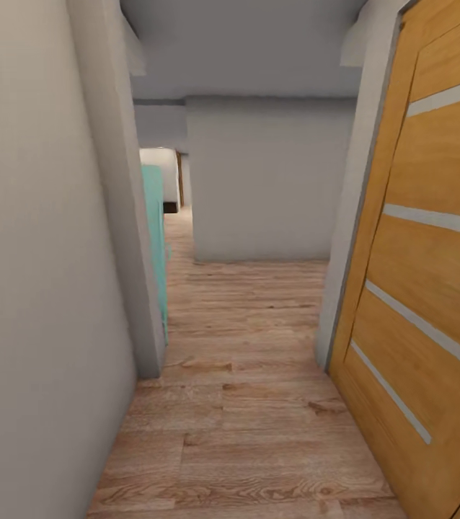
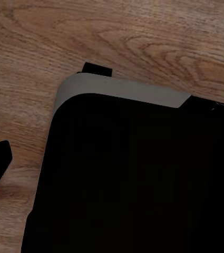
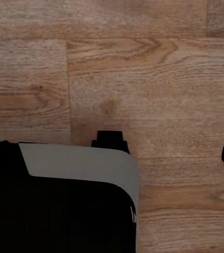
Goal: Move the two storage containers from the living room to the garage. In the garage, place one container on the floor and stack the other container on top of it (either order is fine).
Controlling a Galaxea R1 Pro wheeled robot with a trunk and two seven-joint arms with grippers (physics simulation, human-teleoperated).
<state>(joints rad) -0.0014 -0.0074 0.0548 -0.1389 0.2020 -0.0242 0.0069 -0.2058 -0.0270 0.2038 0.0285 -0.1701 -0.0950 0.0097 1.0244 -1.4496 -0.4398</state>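
A narrow corridor with a light wood plank floor runs ahead between white walls. An orange-wood door with pale glass slits stands open along the right side, and the edge of a teal panel shows past the left wall corner. A grey wall block closes the corridor ahead; a passage leads on at its left.

The robot is in transit. The two storage containers are nowhere in sight from this position, so their location cannot be stated.

Both wrist views look down on plank flooring and a black, grey-edged part of the robot's body. The left gripper shows dark finger parts well apart, which suggests spread fingers holding nothing. The right gripper shows the same: finger parts apart, nothing between them.

Handling judgement, from the task wording only:
- The bins are open plastic, so probably light and fairly stiff, with walls that flex under a hard squeeze.
- Smooth plastic may slip; grip firmly but not crushingly.
- Likely hold: the top rim of a short wall, or one gripper on each end.
- Keep the bin level when stacking.
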